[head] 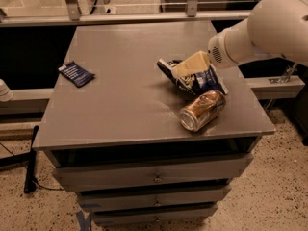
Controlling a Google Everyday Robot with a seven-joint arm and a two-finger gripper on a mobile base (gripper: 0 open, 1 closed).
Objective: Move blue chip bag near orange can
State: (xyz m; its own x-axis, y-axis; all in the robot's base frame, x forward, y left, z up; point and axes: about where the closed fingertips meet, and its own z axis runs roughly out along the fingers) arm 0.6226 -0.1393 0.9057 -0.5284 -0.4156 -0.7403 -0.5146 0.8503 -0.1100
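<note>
The blue chip bag, dark navy foil with white lettering, lies crumpled on the right part of the grey cabinet top. The orange can lies on its side right in front of the bag, touching its lower edge, open end toward the front left. My gripper, cream-coloured, is held open just above the bag at the end of the white arm that reaches in from the right. The part of the bag under the gripper is hidden.
A small flat dark-blue packet with white print lies near the left edge of the top. The cabinet has drawers below. A rail and glass panel run along the back edge. A black cable lies on the floor at the left.
</note>
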